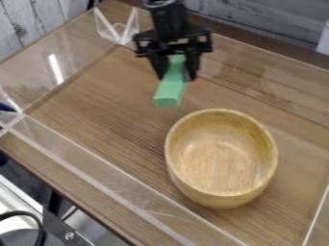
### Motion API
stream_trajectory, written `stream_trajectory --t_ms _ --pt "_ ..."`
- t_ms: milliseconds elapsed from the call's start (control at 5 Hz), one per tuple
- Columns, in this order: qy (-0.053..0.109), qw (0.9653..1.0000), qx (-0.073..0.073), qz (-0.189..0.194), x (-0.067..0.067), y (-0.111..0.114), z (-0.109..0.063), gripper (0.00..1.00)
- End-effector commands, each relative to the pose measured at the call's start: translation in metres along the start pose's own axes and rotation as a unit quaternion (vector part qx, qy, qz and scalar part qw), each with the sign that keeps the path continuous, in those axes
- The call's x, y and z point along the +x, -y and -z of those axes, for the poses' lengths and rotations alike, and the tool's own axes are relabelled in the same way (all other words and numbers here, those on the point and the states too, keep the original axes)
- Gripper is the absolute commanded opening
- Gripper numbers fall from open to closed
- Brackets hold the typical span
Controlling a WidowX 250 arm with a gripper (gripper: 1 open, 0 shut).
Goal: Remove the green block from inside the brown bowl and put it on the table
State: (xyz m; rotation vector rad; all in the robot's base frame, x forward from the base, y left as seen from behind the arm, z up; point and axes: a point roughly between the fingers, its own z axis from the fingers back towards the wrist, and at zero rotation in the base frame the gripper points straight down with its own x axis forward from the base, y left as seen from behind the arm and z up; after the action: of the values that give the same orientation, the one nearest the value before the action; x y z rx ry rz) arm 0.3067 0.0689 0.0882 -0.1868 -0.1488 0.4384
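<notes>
1. The green block was outside the brown bowl; the bowl's pale interior showed nothing in it. The removal part of the task was therefore judged complete.

2. The block hung in the air above the bench, up and to the left of the bowl rim as the camera saw it, and clear of the bowl. Its lower end pointed down toward the wood surface, with the bar tilted slightly off vertical. No contact between block and bench was visible.

3. The remaining work, as judged from this view: lower the block to a bare area of the bench, release it, and withdraw. Placement was not yet done.

4. The hand pointed steeply downward, with its dark fingers partly spread and closed against the upper end of the block. It gripped the block and touched nothing else. The exact contact faces were too small to resolve.

5. The bowl stood upright on the bench, well apart from the hand.
</notes>
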Motion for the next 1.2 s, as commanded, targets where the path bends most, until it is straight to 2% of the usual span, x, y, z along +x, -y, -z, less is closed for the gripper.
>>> stream_trajectory --t_ms 0,200,400,600,1000 --pt "0.050 0.9987 -0.005 -0.002 0.008 -0.038 -0.023 0.00" --pt "0.060 0.9982 -0.005 -0.007 0.011 -0.080 -0.019 0.00" --pt "0.076 0.9966 0.018 -0.024 0.026 -0.108 -0.012 0.00" --pt "0.085 0.9953 0.036 -0.029 0.038 -0.114 -0.001 0.00" --pt "0.065 0.9967 0.045 -0.017 0.036 -0.127 0.008 0.00"
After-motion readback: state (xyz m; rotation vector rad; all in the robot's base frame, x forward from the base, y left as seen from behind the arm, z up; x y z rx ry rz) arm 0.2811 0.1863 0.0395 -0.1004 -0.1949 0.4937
